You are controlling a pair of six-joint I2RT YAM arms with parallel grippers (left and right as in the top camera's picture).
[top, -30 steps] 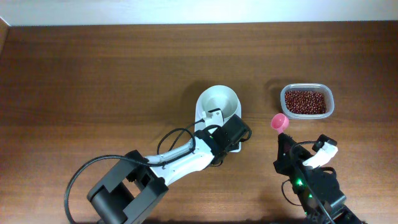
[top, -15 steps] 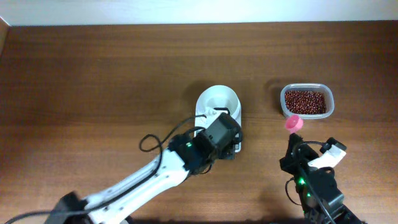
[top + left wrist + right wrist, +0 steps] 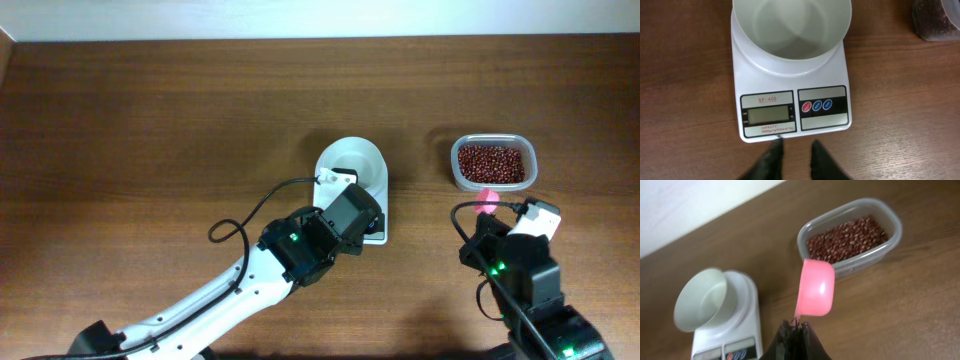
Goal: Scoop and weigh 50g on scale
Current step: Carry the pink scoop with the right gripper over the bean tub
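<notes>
Overhead view: the scale point(image 3: 385, 205) stands near the middle of the table point(image 3: 150, 120), and the left arm reaches to it from 7 o'clock and covers its front part. The tub point(image 3: 492, 163) of red beans is at 3 o'clock from the scale, apart from it.

In the left wrist view the left gripper point(image 3: 796, 150) is at the bottom edge and the scale is directly at 12 o'clock from it. The front edge of the scale is just beyond the fingertips point(image 3: 774, 152). One tip comes up to this edge, but I cannot tell if it touches. The jaws stand a little apart, with only bare table between them, and they hold nothing. The display point(image 3: 769, 115) is the nearest part, the three buttons point(image 3: 817, 105) are at 1 o'clock, and the empty bowl point(image 3: 790, 30) sits at the far end.

In the right wrist view the right gripper point(image 3: 795, 330) is closed tight on the thin handle of the pink scoop point(image 3: 816, 287). The cup of the scoop is at 12 o'clock from the fingers and near the tub, which is at 1 o'clock. The scale is at 10 o'clock from this gripper, well apart.
</notes>
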